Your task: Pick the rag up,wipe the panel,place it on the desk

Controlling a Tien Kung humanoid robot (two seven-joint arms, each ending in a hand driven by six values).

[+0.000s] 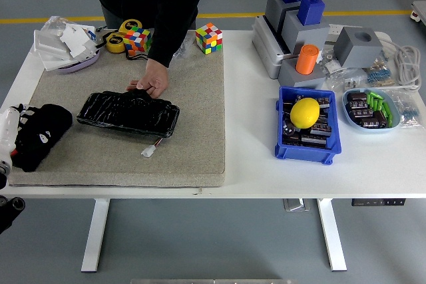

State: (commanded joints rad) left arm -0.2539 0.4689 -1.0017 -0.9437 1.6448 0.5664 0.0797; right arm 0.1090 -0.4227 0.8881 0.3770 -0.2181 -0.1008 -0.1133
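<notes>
Rag on mat, left edge; wipe looks done or not begun — can't tell.
Black rag lies bunched on beige mat, just left of black panel; person's hand steadies panel's far edge. Left hand at frame edge touching rag, fingers can't tell. Right arm out of view.

Left hand cut off by the picture's left edge beside the black rag, finger state impossible to tell, person cropped above the chest, blue bin contents under the yellow ball too small to identify (dark parts only)
</notes>
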